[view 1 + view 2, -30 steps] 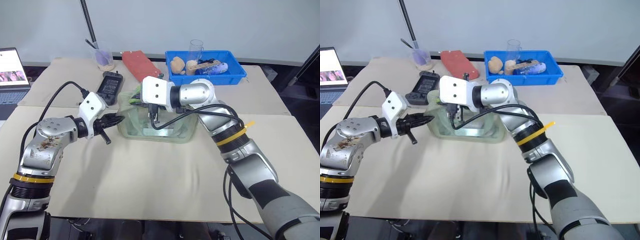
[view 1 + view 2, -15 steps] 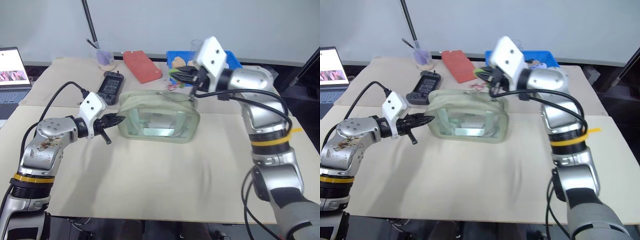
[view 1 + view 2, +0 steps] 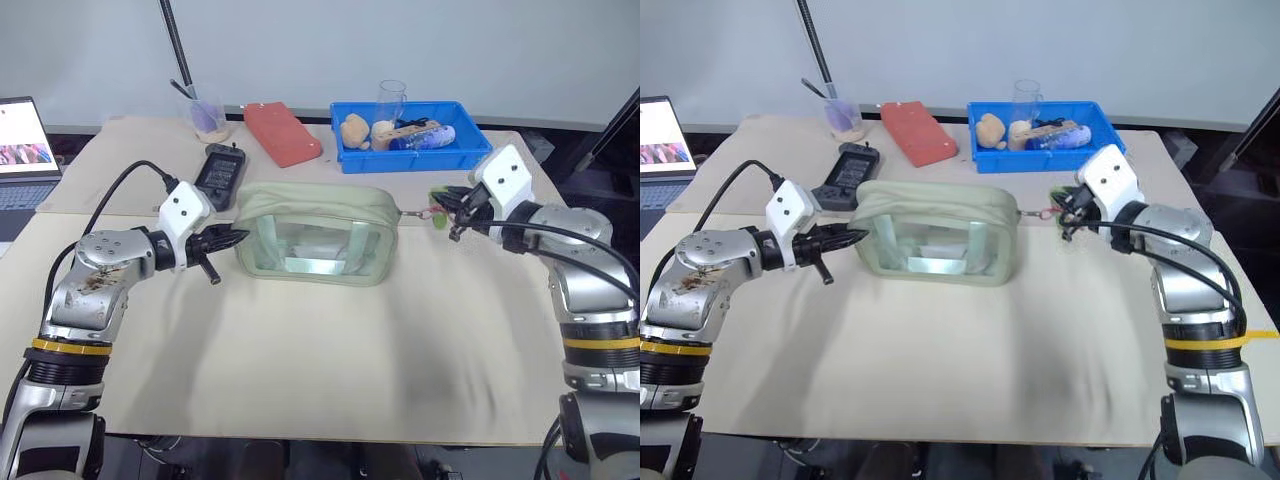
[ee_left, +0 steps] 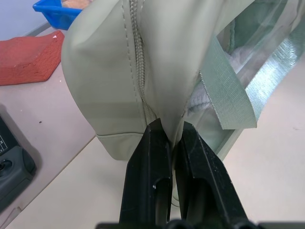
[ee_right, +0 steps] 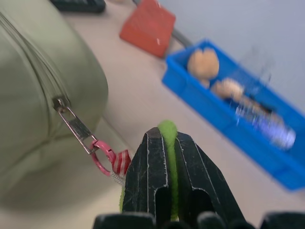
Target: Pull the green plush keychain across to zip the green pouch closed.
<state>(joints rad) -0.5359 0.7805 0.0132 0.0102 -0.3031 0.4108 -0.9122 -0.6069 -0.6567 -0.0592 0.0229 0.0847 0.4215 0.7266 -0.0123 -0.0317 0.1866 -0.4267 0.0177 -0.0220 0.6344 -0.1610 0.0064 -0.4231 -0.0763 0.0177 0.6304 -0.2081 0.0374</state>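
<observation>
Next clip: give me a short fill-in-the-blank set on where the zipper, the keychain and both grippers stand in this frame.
1. The right gripper is shut on the green plush ____.
2. The left gripper pinches the end of the green ____, holding it in place.
3. The zipper pull sits at the pouch end nearest the ____ gripper.
4. Behind the pouch, the bin on the table is ____ in colour.

Missing words: keychain; pouch; right; blue
</observation>
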